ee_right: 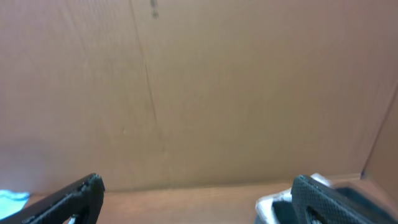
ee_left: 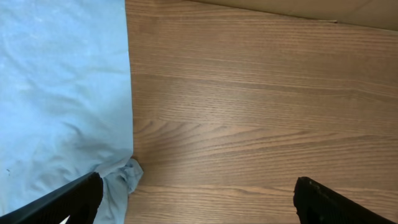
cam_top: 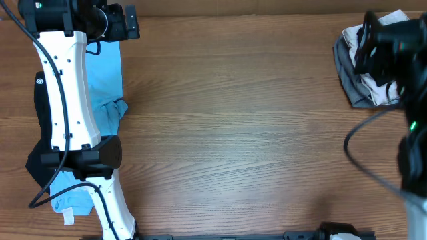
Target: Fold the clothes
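Observation:
A light blue tee [cam_top: 107,77] lies flat at the table's far left, partly under my left arm; it also shows in the left wrist view [ee_left: 62,93], with a bunched sleeve at its edge. A black garment [cam_top: 41,117] lies beside it, mostly hidden by the arm. My left gripper [cam_top: 131,22] is open and empty [ee_left: 199,199], over bare wood just right of the blue tee. My right gripper [cam_top: 367,47] is open and empty [ee_right: 196,199], raised over a pile of grey and white clothes [cam_top: 360,80] at the far right; a bit of that pile shows in the right wrist view [ee_right: 273,208].
The wooden table [cam_top: 233,120] stretches between the two garment groups. A brown cardboard wall [ee_right: 199,87] stands behind the table. More light blue fabric [cam_top: 70,200] lies near the left arm's base. Black cables [cam_top: 360,160] hang by the right arm.

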### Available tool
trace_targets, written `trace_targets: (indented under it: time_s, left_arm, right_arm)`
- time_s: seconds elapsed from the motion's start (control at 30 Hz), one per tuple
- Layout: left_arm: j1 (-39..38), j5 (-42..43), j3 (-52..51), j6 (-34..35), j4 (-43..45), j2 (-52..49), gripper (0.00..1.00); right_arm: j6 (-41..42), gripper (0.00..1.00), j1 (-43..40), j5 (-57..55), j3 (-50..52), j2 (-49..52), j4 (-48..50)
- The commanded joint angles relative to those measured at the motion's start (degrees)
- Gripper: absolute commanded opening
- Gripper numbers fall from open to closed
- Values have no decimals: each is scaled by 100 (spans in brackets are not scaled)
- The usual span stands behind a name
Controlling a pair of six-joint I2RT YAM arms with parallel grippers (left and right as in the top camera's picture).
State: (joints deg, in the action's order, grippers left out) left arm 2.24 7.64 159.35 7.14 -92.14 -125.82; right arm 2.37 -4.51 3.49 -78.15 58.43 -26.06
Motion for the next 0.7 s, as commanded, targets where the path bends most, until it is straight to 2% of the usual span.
trace_targets:
  time_s: [0.0, 0.13, 0.3, 0.5, 0.67]
  left_arm:
    - [-44, -57, -26, 59, 4, -20, 100]
    - [-44, -57, -26, 59, 4, -20, 100]
    - [-44, -57, -26, 59, 4, -20, 100]
    - [-44, -57, -26, 59, 4, -20, 100]
    - [-44, -57, -26, 59, 4, -20, 100]
  right_arm:
    - [535, 100, 179, -229, 1403, -859, 592]
    - [538, 100, 361, -282, 3477, -2155, 1766]
    - [544, 100, 426, -282, 5574, -3536, 2638]
    - [671, 100, 431, -302, 7040, -4697, 3008]
    - [667, 100, 601, -387, 7654, -5206, 2920]
